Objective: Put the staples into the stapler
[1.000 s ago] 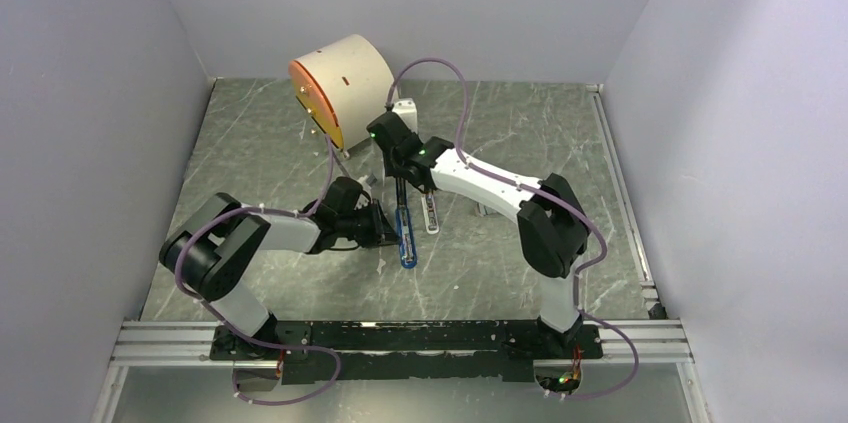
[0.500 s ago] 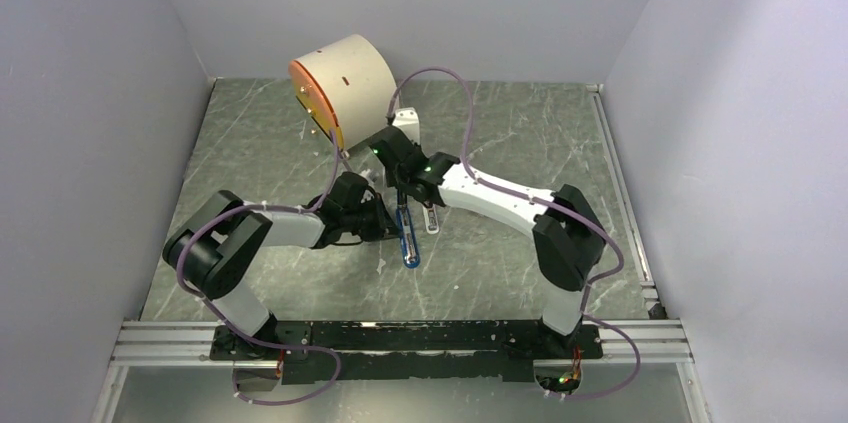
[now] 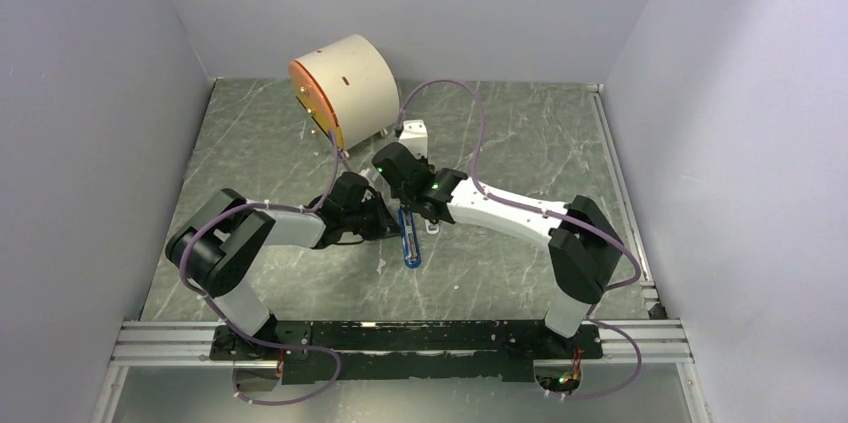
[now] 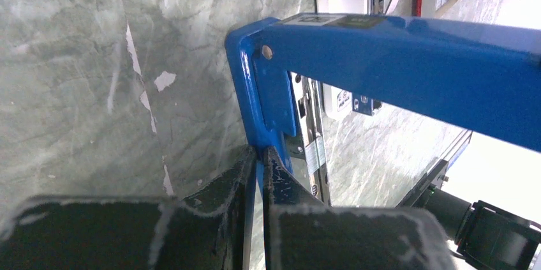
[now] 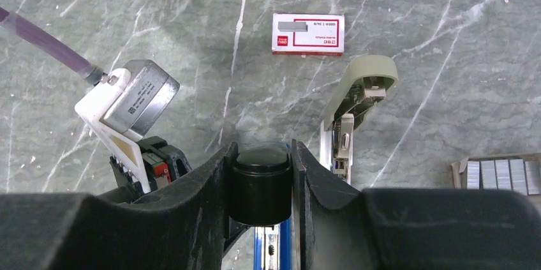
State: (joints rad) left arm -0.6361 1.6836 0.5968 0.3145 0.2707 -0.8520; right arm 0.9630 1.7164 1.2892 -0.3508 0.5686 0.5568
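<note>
Left wrist view first: clamping with the left pincer (image 4: pixel 258 161), all but closed on the thin blue hinge plate at the rear of the blue stapler (image 4: pixel 408 59). Pinning the base to the desk (image 4: pixel 76 78), most likely, to prevent skidding. Blue upper arm lifted clear across the frame, with the silver channel (image 4: pixel 312 149) bared below; impossible to tell whether loaded or empty.

Now to the right wrist view: squeezing with the right pincer (image 5: pixel 263 155), fingers snug on both sides of the round black end cap (image 5: pixel 261 184), no gap showing. The free end of the lifted top. Just right of that, a grey-green stapler (image 5: pixel 360 88) lying opened on the desk, not the one wanted. Beyond it, a red-and-white staple box (image 5: pixel 308 34). And at the far right edge, the staples (image 5: pixel 497 175): silvery strips side by side in a small cardboard tray (image 5: pixel 457 169), well apart from the blue stapler. Not loaded yet, then. Both pincers busy, so needing one freed for the fetch.
</note>
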